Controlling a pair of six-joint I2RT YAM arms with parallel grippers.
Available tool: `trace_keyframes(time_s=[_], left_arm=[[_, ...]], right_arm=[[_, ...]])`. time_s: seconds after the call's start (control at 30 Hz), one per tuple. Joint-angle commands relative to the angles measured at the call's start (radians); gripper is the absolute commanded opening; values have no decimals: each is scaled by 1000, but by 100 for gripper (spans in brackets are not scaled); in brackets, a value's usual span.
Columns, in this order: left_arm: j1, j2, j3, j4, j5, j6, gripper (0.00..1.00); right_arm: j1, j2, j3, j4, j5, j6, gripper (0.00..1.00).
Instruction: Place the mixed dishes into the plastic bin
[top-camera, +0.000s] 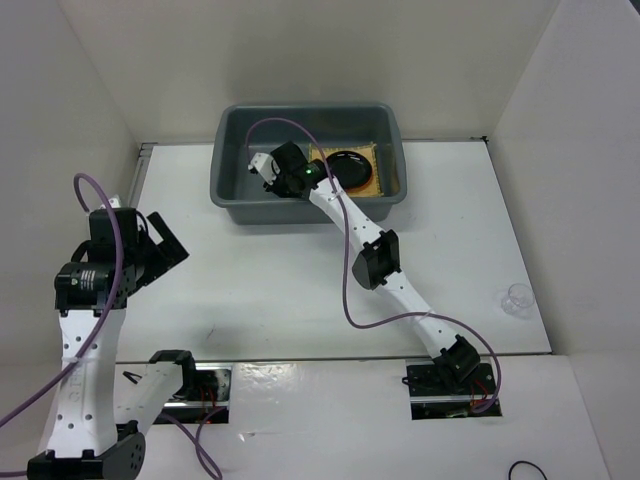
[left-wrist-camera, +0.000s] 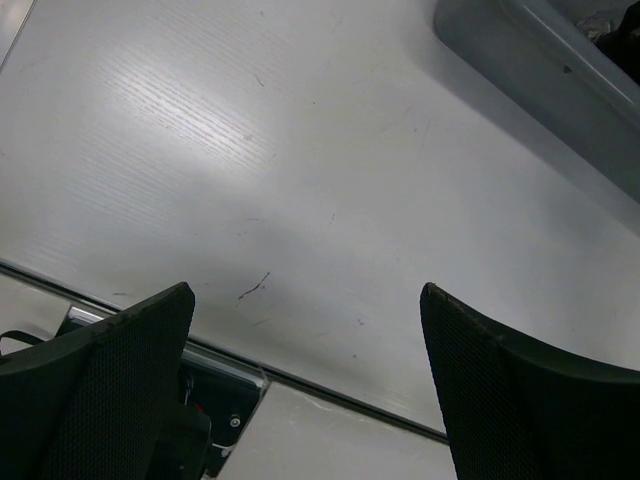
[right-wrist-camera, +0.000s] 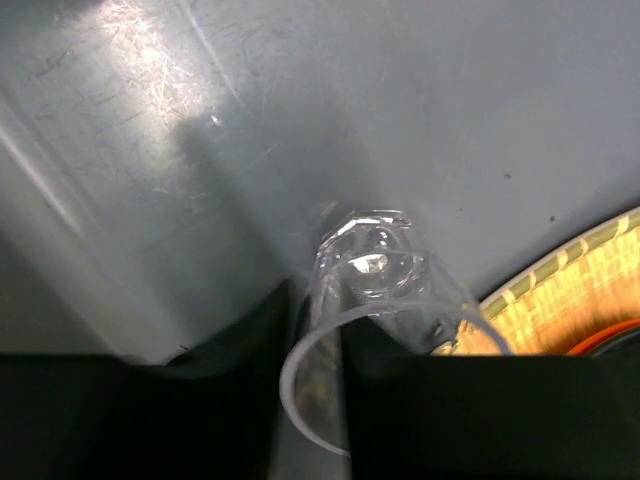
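Note:
The grey plastic bin (top-camera: 230, 192) stands at the back of the table. Inside it lies the tan woven mat (top-camera: 374, 180) with the black plate (top-camera: 347, 165) on top; an orange plate edge (right-wrist-camera: 612, 338) shows over the mat (right-wrist-camera: 570, 290) in the right wrist view. My right gripper (top-camera: 268, 172) reaches into the bin's left half. Its jaws (right-wrist-camera: 320, 330) stand close on either side of the wall of a clear cup (right-wrist-camera: 380, 265), whose base touches the bin floor (right-wrist-camera: 300, 120). A second clear cup (top-camera: 519, 298) sits on the table at the far right. My left gripper (top-camera: 165, 245) hangs open and holds nothing (left-wrist-camera: 305, 330).
White walls close in the table at the back and on both sides. The bin's near wall (left-wrist-camera: 540, 60) shows at the top right of the left wrist view. A seam and an open slot with wiring (top-camera: 205, 382) run along the table's near edge.

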Motion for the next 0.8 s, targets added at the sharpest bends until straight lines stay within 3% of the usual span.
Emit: trace_keyframes(time_s=[0.0,0.1,0.2,0.27,0.4,0.57,0.63,0.7,0.73,0.77], left_arm=[[7,-11,-14,46,18,-6,100],[7,-20,-54,83,31,-6,100],[7,-20,-95,124,55,-6,100],[7,-20,-109,143,67,-6,100],[7,-9,-135,189,87,22,100],[7,20,-145,244,97,42,100],[7,20,-155,258,106,42,100],[7,20,-169,273,116,42,100],[7,20,-169,288,127,42,100],[7,20,-180,304,127,42,100]], right_arm=[[-5,-35,13,22,21,-1,35],[-5,-101,13,40,39,-1,68],[15,-178,13,65,77,-14,89],[15,-245,13,85,88,-14,97],[15,-392,13,145,100,29,99],[-11,-631,13,96,81,65,99],[-46,-676,13,-24,81,65,99],[-132,-704,13,-142,90,55,99],[-170,-704,13,-277,90,55,99],[-257,-753,-59,-279,137,118,99]])
